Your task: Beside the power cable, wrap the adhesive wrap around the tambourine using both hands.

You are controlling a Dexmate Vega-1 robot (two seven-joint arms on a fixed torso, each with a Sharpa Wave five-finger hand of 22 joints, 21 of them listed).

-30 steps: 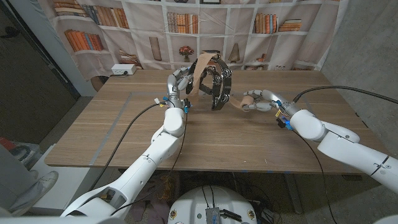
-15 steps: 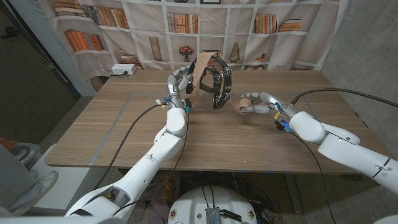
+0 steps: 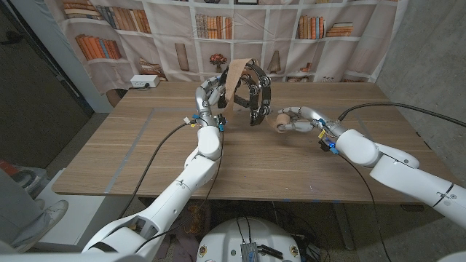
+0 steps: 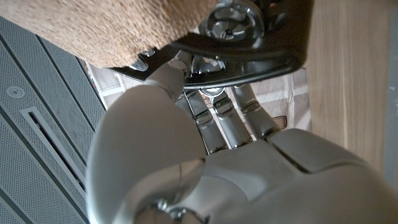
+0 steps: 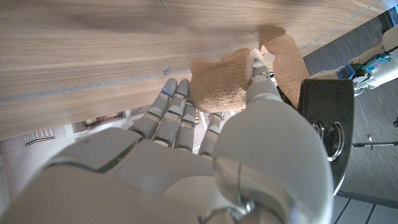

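Our left hand [image 3: 209, 95] holds the tambourine [image 3: 251, 91] up off the table [image 3: 131, 153], and our right hand [image 3: 293, 120] grips the adhesive wrap [image 3: 280, 121] roll

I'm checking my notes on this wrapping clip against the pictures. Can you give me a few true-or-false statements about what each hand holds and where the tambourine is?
1. The left hand holds the tambourine upright above the table. True.
2. The right hand rests open on the table, holding nothing. False: it grips the roll of adhesive wrap.
3. A tan strip of wrap runs over the tambourine's top rim. True.
4. The tambourine lies flat on the table. False: it stands on edge, held by the left hand.
5. A black power cable comes in on the table's right side. True.
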